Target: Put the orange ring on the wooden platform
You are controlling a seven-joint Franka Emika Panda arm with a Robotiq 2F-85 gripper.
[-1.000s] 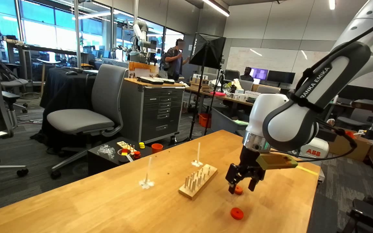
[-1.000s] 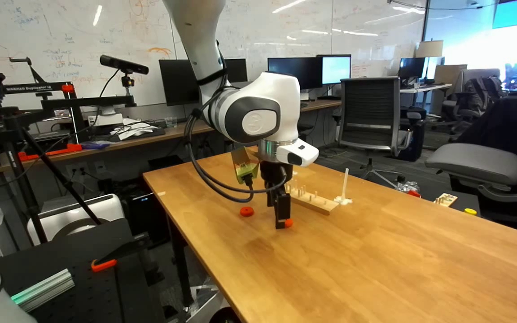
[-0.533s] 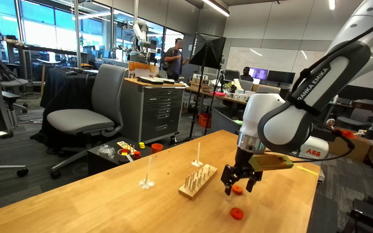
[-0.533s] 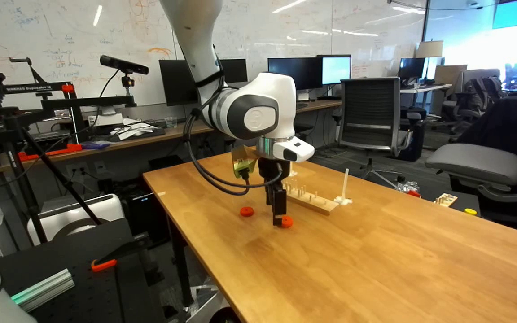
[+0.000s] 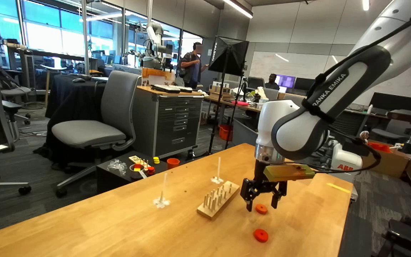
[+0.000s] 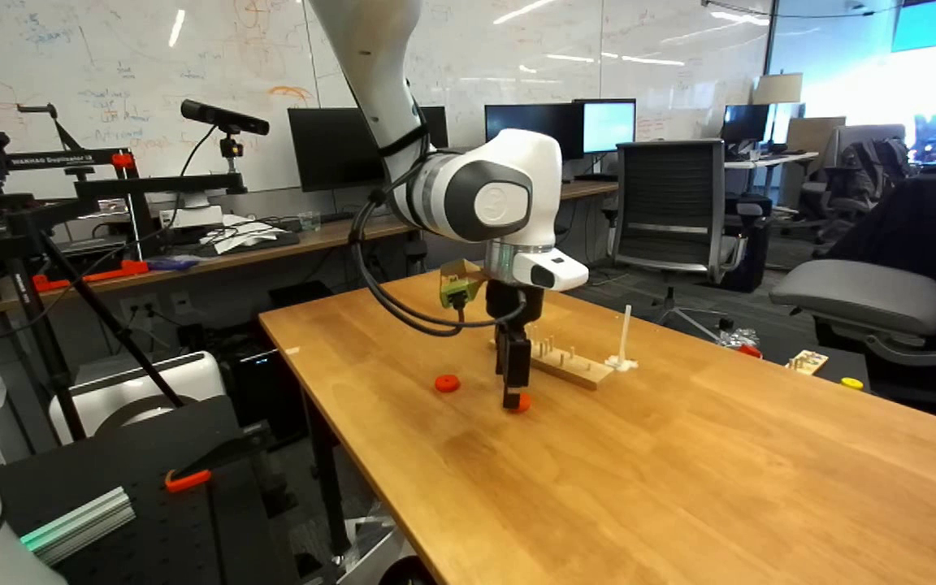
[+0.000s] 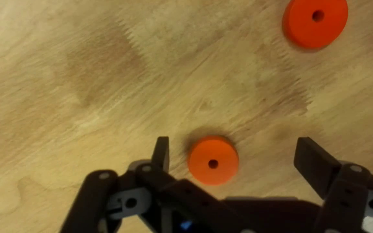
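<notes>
The orange ring (image 5: 261, 209) lies flat on the wooden table in both exterior views (image 6: 524, 403). It also shows in the wrist view (image 7: 213, 174). My gripper (image 5: 262, 205) is open above the ring and empty. In the wrist view the ring lies between the fingers (image 7: 233, 145), nearer the left finger and touching neither. In an exterior view a finger (image 6: 512, 392) partly covers the ring. The wooden platform (image 5: 205, 211) is a pale board with several upright pegs, beside the gripper. It also shows in an exterior view (image 6: 590, 374), partly hidden behind the gripper.
A redder ring (image 5: 261, 235) lies near the orange one, also in the wrist view (image 7: 316, 29). Two thin white upright stands (image 5: 163, 189) (image 5: 219, 169) are fixed to the table beyond the platform. A low black table (image 5: 105, 184) with cups stands past the table edge.
My open gripper has shifted sideways so that its fingers straddle the orange ring. The rings and the platform have not moved.
</notes>
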